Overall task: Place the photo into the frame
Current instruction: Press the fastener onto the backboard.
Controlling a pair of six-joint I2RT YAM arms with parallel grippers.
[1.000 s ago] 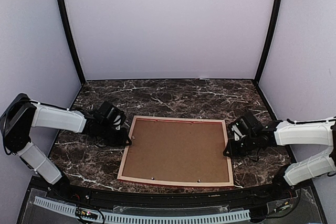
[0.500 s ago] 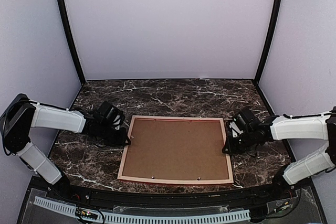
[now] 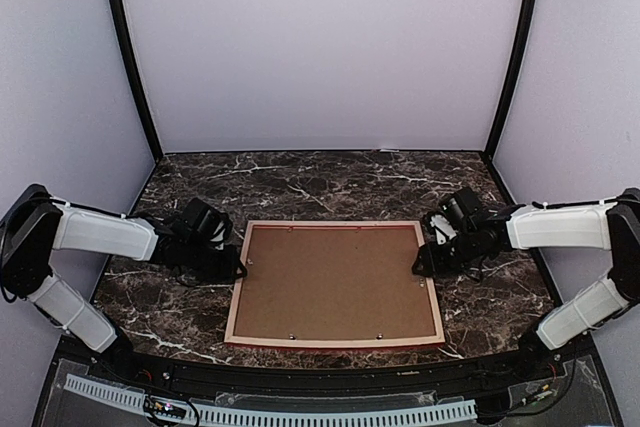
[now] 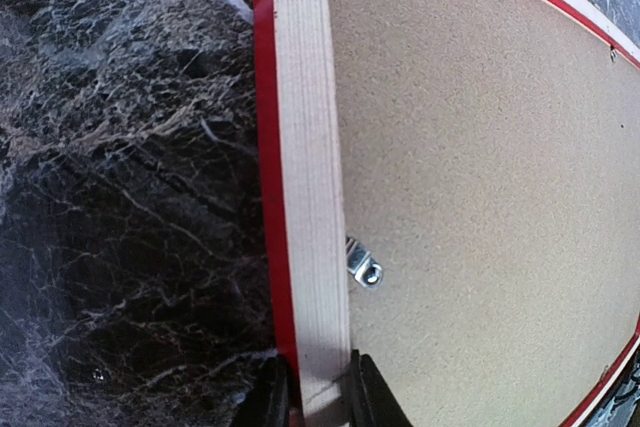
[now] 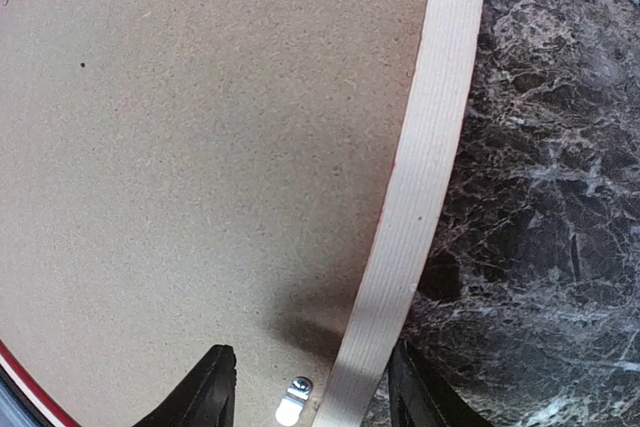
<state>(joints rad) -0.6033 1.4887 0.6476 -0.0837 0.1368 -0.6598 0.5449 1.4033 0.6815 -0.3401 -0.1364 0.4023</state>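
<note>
The frame (image 3: 236,309) lies face down on the marble table, pale wood back up, a red edge showing along its rails. A brown backing board (image 3: 335,282) fills it. The photo is hidden. My left gripper (image 3: 238,269) is shut on the frame's left rail (image 4: 308,197), with one finger (image 4: 270,399) on the red outer side and the other on the board side, just below a metal clip (image 4: 364,267). My right gripper (image 3: 425,265) is open and straddles the right rail (image 5: 430,147). Its fingers (image 5: 205,395) stand apart from the wood.
Small metal clips sit along the frame's inner edge, one (image 5: 295,405) between my right fingers and two near the front rail (image 3: 335,343). Dark marble table (image 3: 320,182) surrounds the frame, and the pale booth walls close in at the back and sides.
My right gripper's jaws have widened around the right rail, and that arm has shifted slightly farther and inward. My left gripper keeps its grip on the left rail.
</note>
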